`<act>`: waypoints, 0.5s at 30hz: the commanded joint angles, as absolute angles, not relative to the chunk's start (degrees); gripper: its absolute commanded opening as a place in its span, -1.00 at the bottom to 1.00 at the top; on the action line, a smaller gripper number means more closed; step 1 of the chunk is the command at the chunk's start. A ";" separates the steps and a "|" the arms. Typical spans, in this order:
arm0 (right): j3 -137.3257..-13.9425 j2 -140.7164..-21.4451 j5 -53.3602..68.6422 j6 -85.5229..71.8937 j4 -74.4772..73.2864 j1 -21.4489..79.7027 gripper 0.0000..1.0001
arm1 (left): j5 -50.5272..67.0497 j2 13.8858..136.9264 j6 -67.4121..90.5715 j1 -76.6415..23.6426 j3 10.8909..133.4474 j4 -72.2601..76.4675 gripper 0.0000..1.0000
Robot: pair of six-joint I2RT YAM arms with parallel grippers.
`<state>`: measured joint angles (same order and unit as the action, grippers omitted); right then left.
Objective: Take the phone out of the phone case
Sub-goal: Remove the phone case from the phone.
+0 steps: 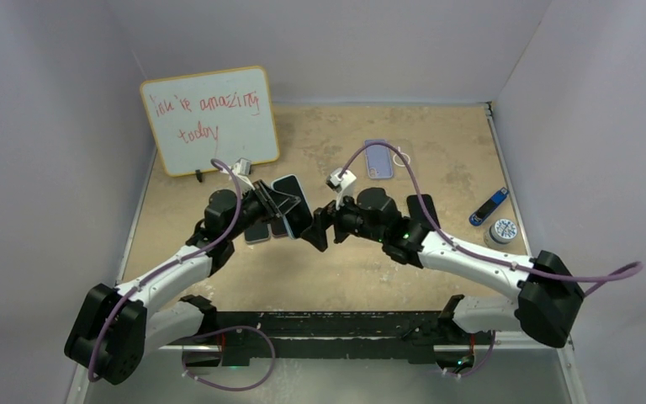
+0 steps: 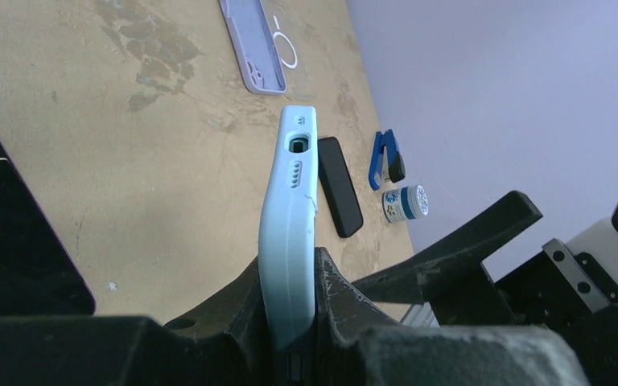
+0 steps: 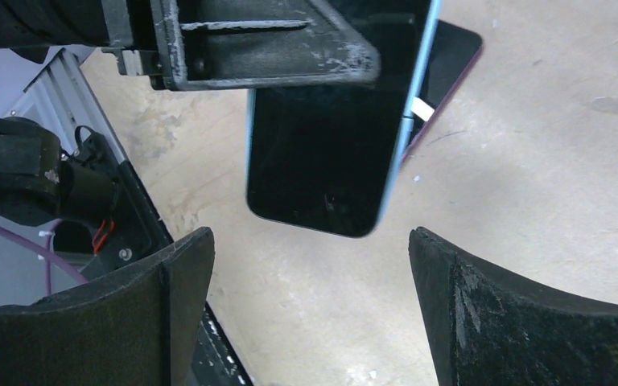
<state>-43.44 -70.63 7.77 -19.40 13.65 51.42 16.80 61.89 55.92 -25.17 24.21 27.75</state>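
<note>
My left jaws were clamped on the middle of one long side of the pale blue case (image 2: 288, 217), squeezing its front and back and holding it clear of the tabletop (image 1: 336, 278), with the phone (image 3: 326, 137) seated inside it. In that grip the long axis ran crosswise to my left fingers, and the end with the charging port pointed to the back, away from my right jaws. Those stood spread wide and empty, one finger to each side of the other end and just short of it, touching nothing. I judged the right arm the one placed to work next, since the dark screen faced it and the case's rim showed as a thin blue line along one long edge. Below the held phone another dark handset (image 3: 451, 56) lay flat on the tabletop. Farther off lay a lavender case (image 1: 378, 158), empty and open side up, well apart from a blue stapler (image 1: 488, 206) and a small jar (image 1: 502, 230) near the right wall. A whiteboard (image 1: 209, 118) leaned at the back left.
</note>
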 commanded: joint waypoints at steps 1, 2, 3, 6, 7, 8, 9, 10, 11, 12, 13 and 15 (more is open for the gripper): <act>-48.93 -73.91 2.15 -22.61 9.40 54.13 0.81 | 13.67 61.99 57.40 -25.91 24.68 33.26 -1.00; -49.69 -74.72 1.31 -22.78 9.07 54.56 0.81 | 13.75 62.23 57.58 -26.00 24.68 33.69 -1.00; -50.33 -75.38 0.42 -22.89 8.79 54.86 0.81 | 13.85 62.38 57.71 -26.09 24.72 33.95 -1.00; -51.82 -77.16 -1.46 -22.96 8.28 55.14 0.80 | 14.07 62.49 57.83 -26.41 24.80 34.10 -1.00; -52.26 -77.64 -1.49 -22.79 8.19 55.27 0.80 | 14.12 62.45 57.83 -26.51 24.79 34.12 -1.00; -52.63 -78.22 -1.56 -22.70 8.11 55.22 0.80 | 14.04 62.41 57.83 -26.61 24.81 34.10 -1.00; -53.05 -78.75 -1.58 -22.56 7.94 55.21 0.80 | 13.92 62.40 57.83 -26.70 24.74 34.10 -1.00; -53.41 -79.32 -1.39 -22.35 7.91 55.24 0.80 | 13.89 62.33 57.90 -26.79 24.73 34.15 -1.00; -53.70 -79.82 -1.21 -22.21 7.91 55.23 0.80 | 13.89 62.39 57.99 -26.87 24.66 34.17 -1.00; -54.04 -80.46 -1.00 -22.16 7.77 55.28 0.81 | 13.95 62.40 58.07 -26.94 24.70 34.19 -1.00; -54.27 -80.83 -0.78 -22.07 7.74 55.26 0.82 | 14.05 62.40 58.16 -26.95 24.71 34.26 -1.00; -54.58 -81.39 -0.54 -21.95 7.97 55.27 0.83 | 14.09 62.34 58.27 -27.07 24.70 34.28 -1.00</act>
<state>-51.79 -80.86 0.51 -21.69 8.64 55.09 14.44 62.96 56.75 -26.72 24.18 28.21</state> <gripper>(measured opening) 0.911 0.173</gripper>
